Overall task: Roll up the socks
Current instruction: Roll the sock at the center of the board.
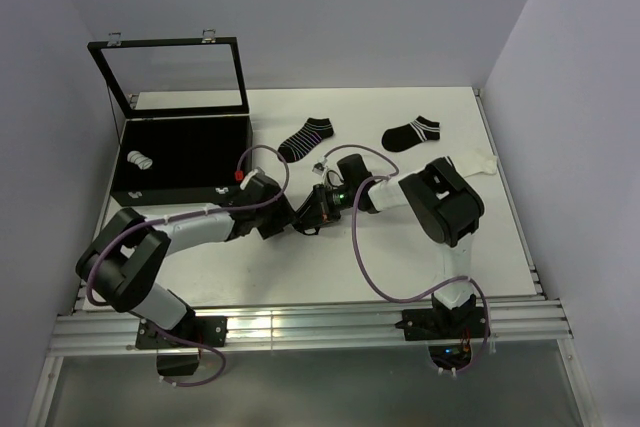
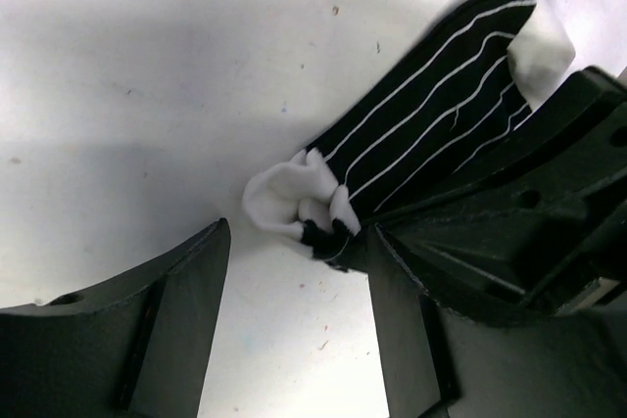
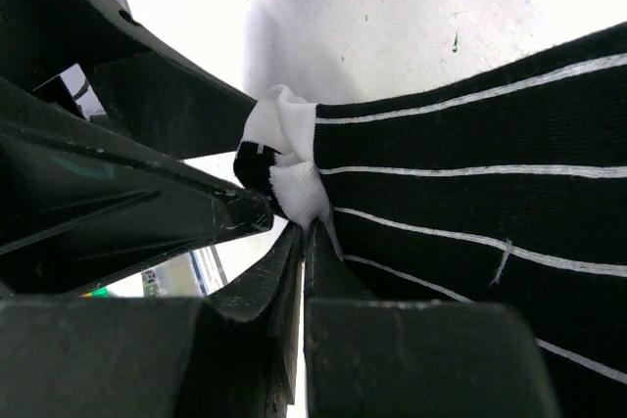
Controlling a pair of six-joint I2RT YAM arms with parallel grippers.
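A black sock with thin white stripes (image 2: 431, 115) lies on the white table (image 1: 400, 247), with its white end (image 2: 284, 198) bunched up. My right gripper (image 3: 306, 230) is shut, and the white end of that sock (image 3: 294, 178) is pinched at its tips. My left gripper (image 2: 297, 240) stands open right in front of that bunched end, one finger (image 2: 167, 330) on each side of bare table. In the top view the two grippers (image 1: 303, 215) (image 1: 326, 201) meet at the table's middle and hide this sock. Two more striped socks (image 1: 305, 137) (image 1: 412, 134) lie flat farther back.
A black box (image 1: 180, 192) with its glass lid (image 1: 175, 77) raised stands at the back left, with a rolled white sock (image 1: 138, 160) inside. A white sock (image 1: 478, 164) lies behind the right arm's elbow (image 1: 442, 199). Walls close in the table on three sides.
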